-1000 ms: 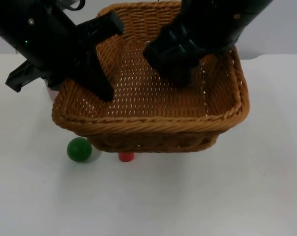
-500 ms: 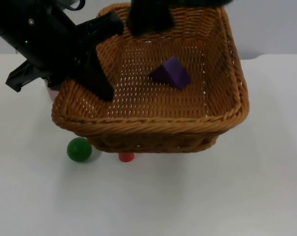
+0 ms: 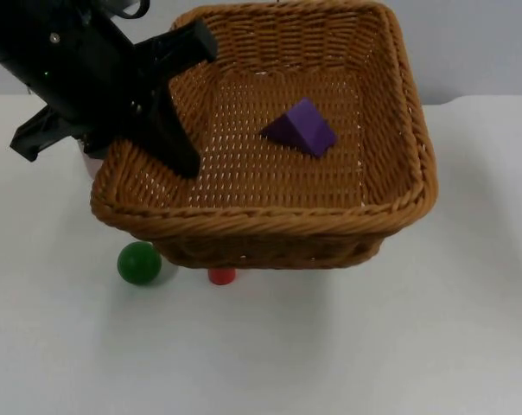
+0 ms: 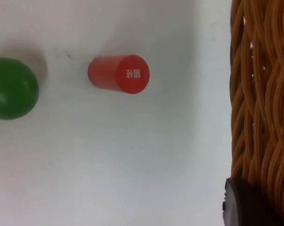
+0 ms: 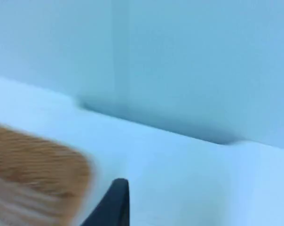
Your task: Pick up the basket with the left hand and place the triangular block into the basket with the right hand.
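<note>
Basket [image 3: 270,207] is held up over the table [image 3: 434,346] by your left gripper [image 3: 153,130], whose jaws are closed on the left wall of the rim: one finger [image 3: 170,138] reaches down inside the basket and the other stays outside. From the left wrist camera you see the woven wall [image 4: 262,108] just beside the black fingertip [image 4: 243,205].

The purple block [image 3: 300,127] lies on the basket floor, to the right of these jaws and well apart from them, with no contact to any wall.

Under the jaws, on the table, you have a red cylinder [image 4: 118,74] standing upright with white characters on its top face, and a green ball [image 4: 12,88] near it, apart from it. From above, the ball [image 3: 139,263] and the cylinder [image 3: 221,276] sit at the front edge of the basket, the cylinder partly hidden by it.

For the right gripper [image 5: 114,202], the wrist camera shows one dark fingertip, a blurred corner of the basket [image 5: 36,174], the table and the grey wall [image 5: 179,61]. Whether its jaws are open or closed, you cannot tell.
</note>
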You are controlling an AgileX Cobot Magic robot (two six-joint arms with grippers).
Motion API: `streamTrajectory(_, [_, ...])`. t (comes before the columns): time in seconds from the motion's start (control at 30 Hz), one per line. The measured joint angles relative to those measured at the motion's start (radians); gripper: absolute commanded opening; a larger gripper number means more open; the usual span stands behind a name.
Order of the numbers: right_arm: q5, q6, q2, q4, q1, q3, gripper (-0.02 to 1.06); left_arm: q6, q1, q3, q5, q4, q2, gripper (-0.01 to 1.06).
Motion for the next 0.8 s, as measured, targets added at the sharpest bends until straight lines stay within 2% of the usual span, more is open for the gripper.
streamTrajectory(0.07, [0.033, -0.022, -0.038, 0.0, -0.083, 0.0, 1.05, 0.0, 0.0, 0.0, -0.006, 0.0, 0.004, 0.0])
streamTrajectory(0.27, [0.085, -0.047, -0.104, 0.002, -0.168, 0.0, 1.05, 0.0, 0.0, 0.0, -0.02, -0.005, 0.023, 0.0])
streamTrajectory(0.5, [0.131, -0.077, -0.128, 0.002, -0.17, 0.0, 1.05, 0.02, 0.0, -0.017, -0.07, -0.032, 0.056, 0.0])
streamTrajectory(0.8, [0.143, -0.081, -0.128, 0.002, -0.17, 0.0, 1.05, 0.029, -0.002, -0.228, -0.068, -0.052, 0.217, 0.0])
